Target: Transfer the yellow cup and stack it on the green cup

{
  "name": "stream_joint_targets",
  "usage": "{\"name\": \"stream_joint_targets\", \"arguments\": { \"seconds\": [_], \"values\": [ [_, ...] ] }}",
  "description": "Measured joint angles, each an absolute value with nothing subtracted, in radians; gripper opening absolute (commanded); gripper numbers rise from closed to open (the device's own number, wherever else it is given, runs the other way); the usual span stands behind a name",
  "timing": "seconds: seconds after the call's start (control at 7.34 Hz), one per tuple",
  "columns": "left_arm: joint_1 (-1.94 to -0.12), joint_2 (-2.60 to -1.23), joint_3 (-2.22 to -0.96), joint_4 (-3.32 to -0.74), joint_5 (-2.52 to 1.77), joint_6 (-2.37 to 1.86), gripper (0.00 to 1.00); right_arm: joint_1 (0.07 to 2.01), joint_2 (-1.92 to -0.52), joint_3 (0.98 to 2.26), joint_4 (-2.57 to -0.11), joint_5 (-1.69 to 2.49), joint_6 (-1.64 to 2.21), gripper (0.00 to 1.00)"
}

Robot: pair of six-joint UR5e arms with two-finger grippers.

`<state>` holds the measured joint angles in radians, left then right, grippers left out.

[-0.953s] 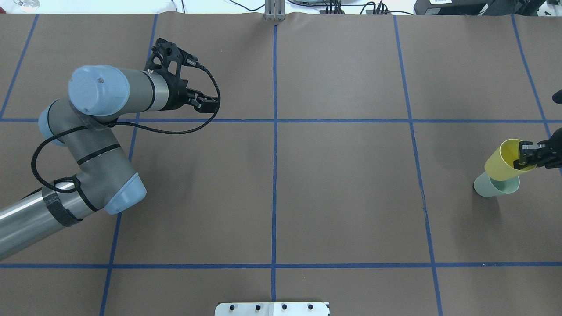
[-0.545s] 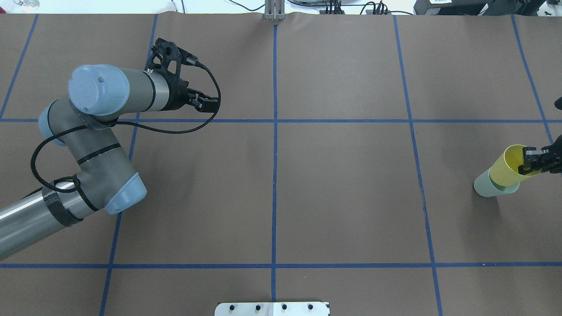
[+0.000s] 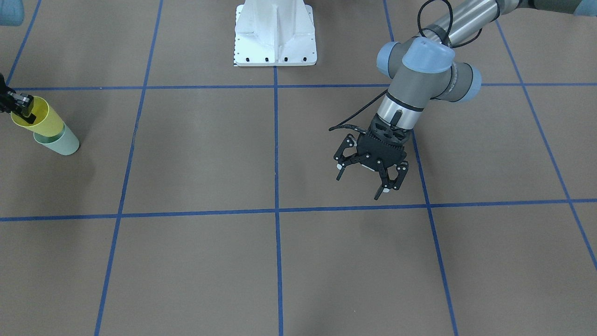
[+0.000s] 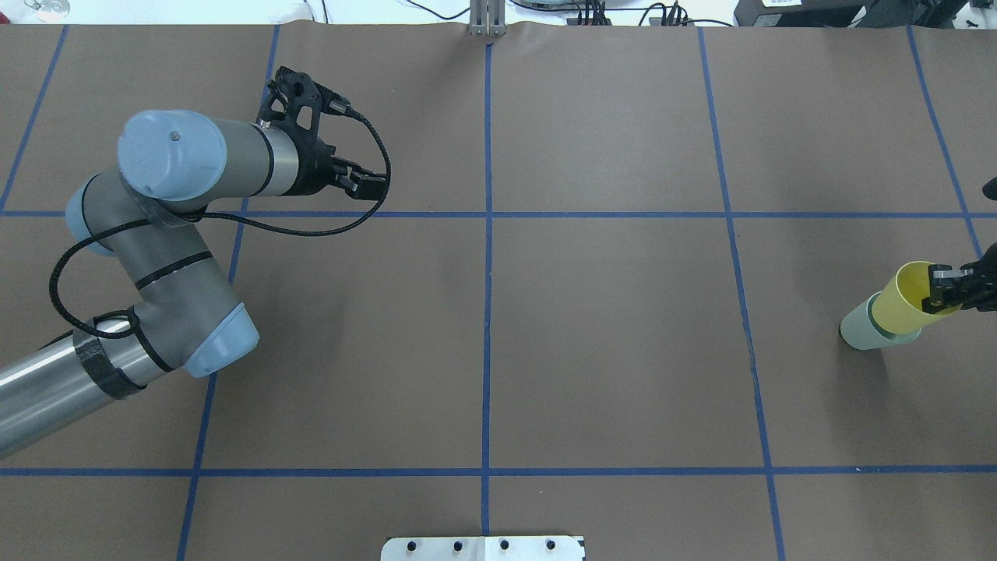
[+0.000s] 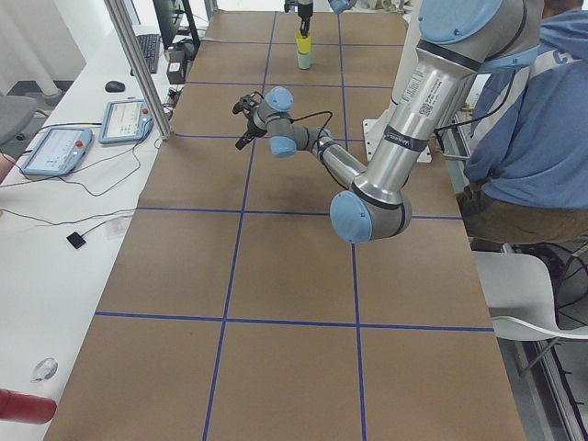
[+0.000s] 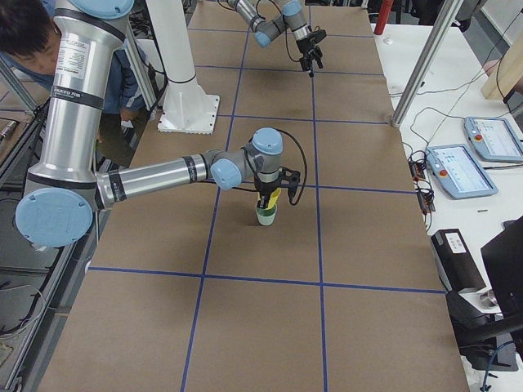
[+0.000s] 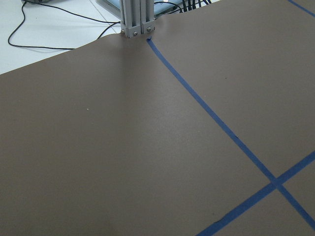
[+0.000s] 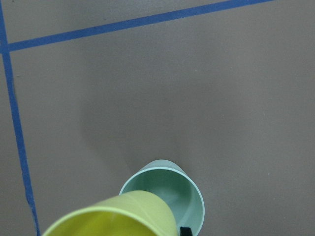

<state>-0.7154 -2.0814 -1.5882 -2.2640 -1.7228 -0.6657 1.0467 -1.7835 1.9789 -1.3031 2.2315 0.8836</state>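
Brown bench (image 4: 607, 351) is bearing the green cup (image 4: 857, 336) at right. The right pincer (image 4: 944, 288) is gripping the rim of the yellow cup (image 4: 896, 310), tilted at its mouth. Releasing askew risks toppling both. The left pincer (image 3: 361, 184) is gaping, empty.

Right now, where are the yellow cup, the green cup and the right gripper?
yellow cup (image 4: 896, 306), overhead view, on its outer side wall.
green cup (image 4: 857, 333), overhead view, on its side wall.
right gripper (image 4: 938, 290), overhead view, between the fingertips at the yellow rim.

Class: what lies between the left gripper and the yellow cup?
Between left gripper and yellow cup, only bare table crossed by blue tape lines, per overhead view.
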Motion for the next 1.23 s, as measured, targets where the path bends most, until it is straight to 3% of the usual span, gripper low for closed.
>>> {"name": "stream_joint_targets", "arguments": {
  "seconds": [0.82, 0.95, 1.09, 1.23],
  "values": [
    [-0.718, -2.084, -1.593, -2.264, -1.727, -0.668, 1.0, 1.046, -1.78, 1.949, -1.301, 2.233, 0.884, 0.0],
    [-0.718, -2.085, -1.594, -2.264, -1.727, -0.671, 1.0, 1.046, -1.78, 1.947, -1.301, 2.235, 0.885, 0.24],
    [-0.718, -2.085, -1.595, -2.264, -1.727, -0.673, 1.0, 1.046, -1.779, 1.945, -1.301, 2.238, 0.885, 0.99],
    [-0.718, -2.085, -1.596, -2.264, -1.727, -0.675, 1.0, 1.045, -1.778, 1.942, -1.3, 2.24, 0.885, 1.0]
  ]
}}
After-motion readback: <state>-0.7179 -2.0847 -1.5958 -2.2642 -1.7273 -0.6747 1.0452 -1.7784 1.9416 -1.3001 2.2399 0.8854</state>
